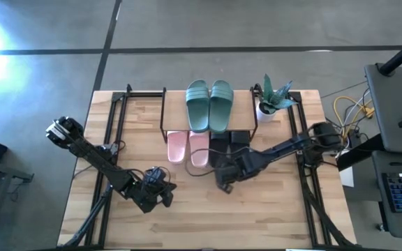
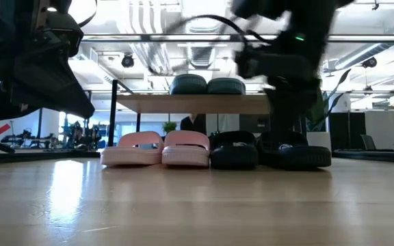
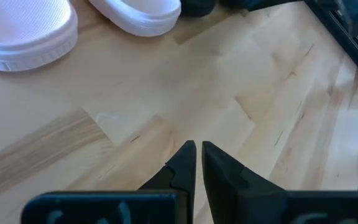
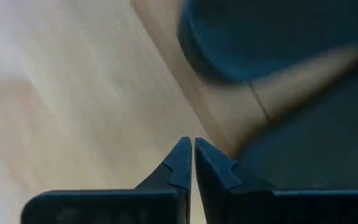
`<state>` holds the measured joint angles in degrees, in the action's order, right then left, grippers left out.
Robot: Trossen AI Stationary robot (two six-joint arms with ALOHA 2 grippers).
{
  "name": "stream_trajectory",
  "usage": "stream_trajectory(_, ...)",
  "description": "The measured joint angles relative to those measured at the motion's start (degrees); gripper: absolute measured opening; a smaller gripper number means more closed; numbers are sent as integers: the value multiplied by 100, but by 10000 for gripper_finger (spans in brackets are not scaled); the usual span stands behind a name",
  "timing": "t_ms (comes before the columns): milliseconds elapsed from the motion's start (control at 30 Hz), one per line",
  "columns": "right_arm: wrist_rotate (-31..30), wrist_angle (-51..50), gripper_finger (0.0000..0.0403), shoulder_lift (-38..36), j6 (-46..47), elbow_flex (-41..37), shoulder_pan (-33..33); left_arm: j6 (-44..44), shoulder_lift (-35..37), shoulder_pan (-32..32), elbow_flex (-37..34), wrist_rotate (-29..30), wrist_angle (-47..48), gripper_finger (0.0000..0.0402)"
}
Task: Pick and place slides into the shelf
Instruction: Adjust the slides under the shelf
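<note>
The shelf (image 1: 175, 111) stands at the table's far middle, and the teal-green pair (image 1: 209, 104) lies on its top board (image 2: 197, 104). The pale pink pair (image 1: 188, 148) and the black pair (image 1: 229, 141) rest sole-down on the table under the shelf's near edge, pink to the left of black. My right gripper (image 1: 223, 185) (image 4: 188, 146) is shut just near of the black slides' heels (image 4: 260, 37), over bare wood. My left gripper (image 1: 167, 197) (image 3: 196, 148) is shut too, low over the table near and left of the pink pair (image 3: 23, 31).
A potted plant (image 1: 274, 97) stands at the shelf's right end. Black metal frames (image 1: 114, 118) run along the table's left and right sides. Bare wood (image 1: 208, 223) spreads across the near part of the table. Cables and equipment (image 1: 396, 104) sit off the right edge.
</note>
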<state>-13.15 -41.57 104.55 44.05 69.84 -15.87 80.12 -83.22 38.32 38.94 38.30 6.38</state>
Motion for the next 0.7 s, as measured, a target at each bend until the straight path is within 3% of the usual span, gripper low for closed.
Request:
stream_trajectory(467, 74, 458, 13, -1137, 501, -1977, -209, 54, 0, -15, -74, 17, -154, 12)
stream_trajectory(700, -569, 947, 13, -1162, 509, -2278, 221, 61, 0, -89, -82, 44, -260, 12)
